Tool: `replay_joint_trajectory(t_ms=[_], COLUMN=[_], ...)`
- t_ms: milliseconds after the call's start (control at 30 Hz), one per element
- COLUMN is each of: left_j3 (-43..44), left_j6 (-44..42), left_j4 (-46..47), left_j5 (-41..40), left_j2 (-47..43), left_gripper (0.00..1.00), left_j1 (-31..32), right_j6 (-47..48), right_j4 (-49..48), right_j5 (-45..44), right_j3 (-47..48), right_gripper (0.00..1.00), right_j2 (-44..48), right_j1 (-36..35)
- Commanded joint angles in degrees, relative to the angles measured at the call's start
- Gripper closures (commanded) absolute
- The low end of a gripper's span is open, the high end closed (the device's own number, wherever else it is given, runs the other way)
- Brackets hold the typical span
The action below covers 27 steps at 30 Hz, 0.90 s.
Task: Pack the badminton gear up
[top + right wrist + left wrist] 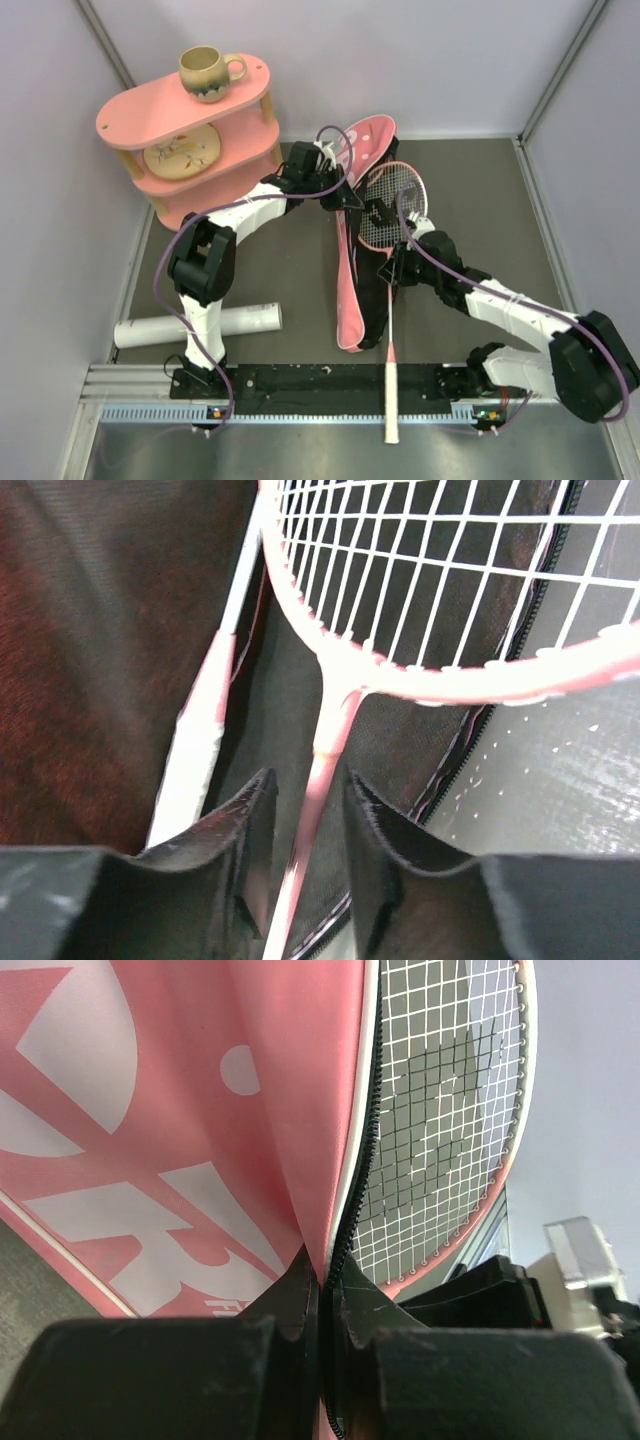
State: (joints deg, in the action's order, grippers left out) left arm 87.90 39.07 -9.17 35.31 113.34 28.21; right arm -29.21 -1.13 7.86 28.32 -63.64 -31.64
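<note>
The big pink racket-shaped bag lies open mid-table. My left gripper is shut on the edge of its pink flap beside the zipper and holds it up; in the left wrist view the gripper pinches the fabric. A pink-framed racket lies with its head over the bag's opening and its handle towards the near edge. My right gripper is open, its jaws on either side of the racket's shaft and closing on it. A second racket lies inside the bag. No shuttlecocks show.
The long white tube lies at the near left by the left arm's base. The pink two-tier shelf stands at the far left with a brown mug on top. Walls close in left, right and behind.
</note>
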Motion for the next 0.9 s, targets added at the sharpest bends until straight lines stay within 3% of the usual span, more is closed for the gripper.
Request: replay_joint_trajectory(t_ms=[0, 167, 500, 867], left_j3=[1.58, 1.31, 2.19, 2.72], left_j6=[0.57, 0.22, -1.36, -1.28], left_j4=[5.48, 5.39, 4.16, 3.54], left_j5=[2.57, 2.48, 1.61, 1.87], left_j2=[-1.45, -1.72, -1.98, -3.56], left_gripper=[1.00, 1.00, 1.00, 1.00], left_j1=[0.36, 0.36, 0.88, 3.70], right_j6=[-0.40, 0.91, 2.76, -3.83], right_j4=[-9.31, -6.53, 13.41, 17.39], right_j5=[1.89, 1.81, 8.83, 14.46], right_j3=[2.71, 5.78, 16.85, 30.57], right_gripper=[0.73, 1.00, 1.00, 1.00], right_j2=[-4.64, -7.82, -8.25, -20.38], right_j1=[0.70, 0.79, 0.79, 3.15])
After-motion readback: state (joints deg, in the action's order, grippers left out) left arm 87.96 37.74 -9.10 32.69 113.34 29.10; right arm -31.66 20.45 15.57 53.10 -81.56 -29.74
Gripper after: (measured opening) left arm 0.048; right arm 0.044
